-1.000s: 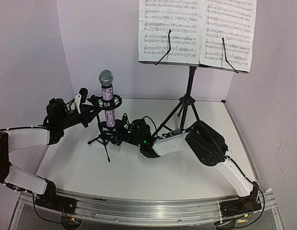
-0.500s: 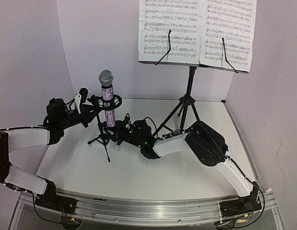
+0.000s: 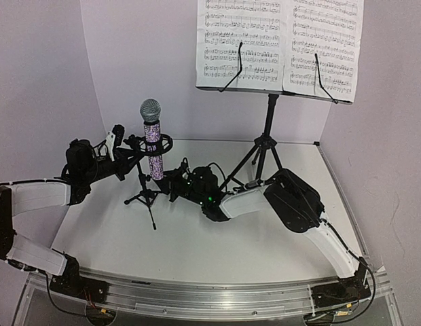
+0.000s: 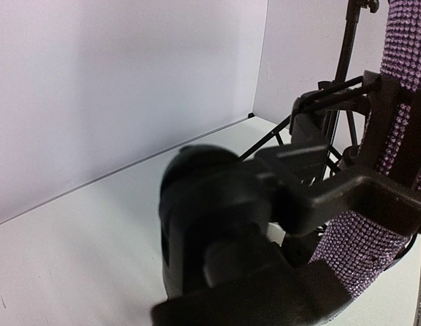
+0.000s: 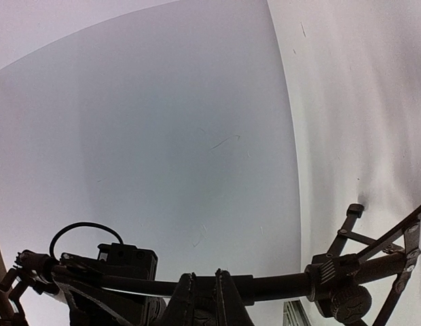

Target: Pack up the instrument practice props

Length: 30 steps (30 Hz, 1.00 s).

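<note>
Mic [image 3: 153,144] is standing upright in mic stand [image 3: 143,195] on counter [image 3: 197,251], long axis vert. L tool [image 3: 129,151] is clenching the stand's clip from the left, nearest the mic. R tool [image 3: 163,185] is closing on the stand's shaft lower down, from the right.

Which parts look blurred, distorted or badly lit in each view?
Left wrist: close black foreground blurred, glittery microphone sharper. Top external: even light, sharp sheet-music pages, table edge bowed. Right wrist: mic stand a dark silhouette on bright white.

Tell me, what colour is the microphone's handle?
The microphone's handle is sparkly purple-silver; the left wrist view shows it best.
</note>
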Motion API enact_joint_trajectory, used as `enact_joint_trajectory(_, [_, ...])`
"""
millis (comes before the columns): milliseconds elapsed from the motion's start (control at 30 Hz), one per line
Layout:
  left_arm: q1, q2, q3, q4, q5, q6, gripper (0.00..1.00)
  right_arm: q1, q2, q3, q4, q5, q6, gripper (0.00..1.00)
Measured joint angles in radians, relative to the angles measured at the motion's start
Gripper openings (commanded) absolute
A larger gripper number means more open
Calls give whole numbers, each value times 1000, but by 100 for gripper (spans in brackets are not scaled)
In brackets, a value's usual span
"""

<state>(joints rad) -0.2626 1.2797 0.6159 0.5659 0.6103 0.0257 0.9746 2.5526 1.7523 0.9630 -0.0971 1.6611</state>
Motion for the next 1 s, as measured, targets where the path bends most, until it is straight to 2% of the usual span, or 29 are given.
enact_joint_trajectory(100, [0, 0, 0, 0, 0, 0, 0, -4, 0, 0, -13, -24, 1, 28])
enact_joint_trajectory(200, [0, 0, 0, 0, 0, 0, 0, -4, 0, 0, -23, -50, 1, 36])
enact_joint_trajectory(600, [0, 0, 0, 0, 0, 0, 0, -5, 0, 49, -60, -121, -27, 33])
enact_joint_trajectory(700, [0, 0, 0, 0, 0, 0, 0, -4, 0, 52, -64, -131, -32, 26])
enact_joint_trajectory(933, [0, 0, 0, 0, -1, 0, 0, -4, 0, 51, -71, -137, -38, 1])
enact_joint_trajectory(1000, [0, 0, 0, 0, -1, 0, 0, -4, 0, 50, -70, -136, -40, 0])
